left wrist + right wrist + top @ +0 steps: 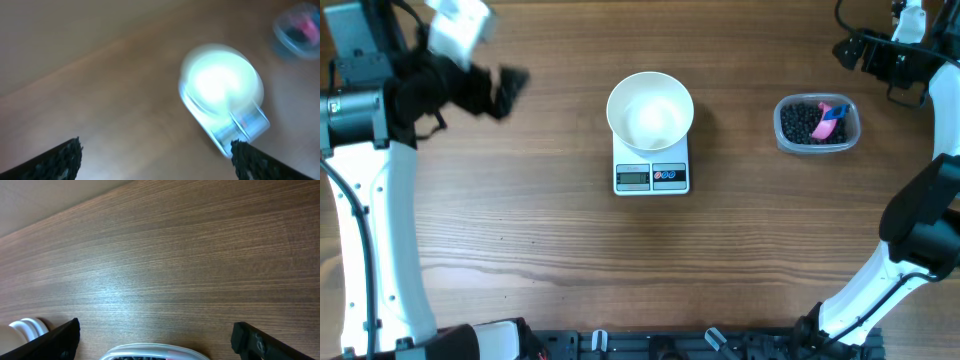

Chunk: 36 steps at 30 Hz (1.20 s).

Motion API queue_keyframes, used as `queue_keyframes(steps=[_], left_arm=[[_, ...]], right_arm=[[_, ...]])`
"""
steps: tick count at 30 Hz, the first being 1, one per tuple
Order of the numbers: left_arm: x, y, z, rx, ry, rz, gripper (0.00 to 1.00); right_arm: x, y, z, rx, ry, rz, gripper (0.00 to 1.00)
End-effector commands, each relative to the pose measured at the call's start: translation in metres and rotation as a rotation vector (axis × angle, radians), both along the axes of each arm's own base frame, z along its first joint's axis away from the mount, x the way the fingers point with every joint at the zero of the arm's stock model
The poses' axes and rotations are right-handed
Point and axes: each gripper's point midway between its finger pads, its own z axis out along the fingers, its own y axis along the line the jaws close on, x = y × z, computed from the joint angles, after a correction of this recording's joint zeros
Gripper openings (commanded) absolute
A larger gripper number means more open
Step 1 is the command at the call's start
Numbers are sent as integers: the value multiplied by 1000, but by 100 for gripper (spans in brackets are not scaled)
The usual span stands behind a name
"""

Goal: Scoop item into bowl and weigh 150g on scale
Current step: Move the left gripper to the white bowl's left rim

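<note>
Left tool wide, empty, right tool wide, empty, bowl on scale between, pink scoop among beans in tub

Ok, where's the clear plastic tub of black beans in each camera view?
Overhead: the tub sits at the right.
Left wrist: blurred, top right corner.
Right wrist: only its rim, at the bottom edge.
Shared landmark: the white bowl, left of the tub in overhead and left wrist; the white shape at right wrist's lower left may be it.

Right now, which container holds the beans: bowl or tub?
The clear tub on the right: black beans and a pink scoop inside. The white bowl on the scale looks empty.
</note>
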Motion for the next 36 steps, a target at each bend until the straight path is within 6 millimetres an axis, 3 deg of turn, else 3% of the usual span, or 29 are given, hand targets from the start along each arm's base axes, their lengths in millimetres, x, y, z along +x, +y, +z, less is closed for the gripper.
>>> queue_keyframes(steps=[1,6,7,10,17,21,30,36], left_arm=[[-23,-31,-48,61,132,-278,100],[-47,-63,-74,41,299,-377,100],[-58,-79,-83,41,354,-431,100],[-70,-101,-94,79,405,-504,100],[-89,-140,-98,122,403,-635,100],[-89,-142,-101,155,395,-645,100],[-79,-116,-145,324,432,-587,100],[-61,-116,-147,350,366,-565,100]], right_arm=[[4,0,0,-7,-4,2,100],[4,0,0,-7,-4,2,100],[4,0,0,-7,-4,2,100],[4,0,0,-7,-4,2,100],[4,0,0,-7,-4,2,100],[4,0,0,-7,-4,2,100],[4,0,0,-7,-4,2,100],[4,0,0,-7,-4,2,100]])
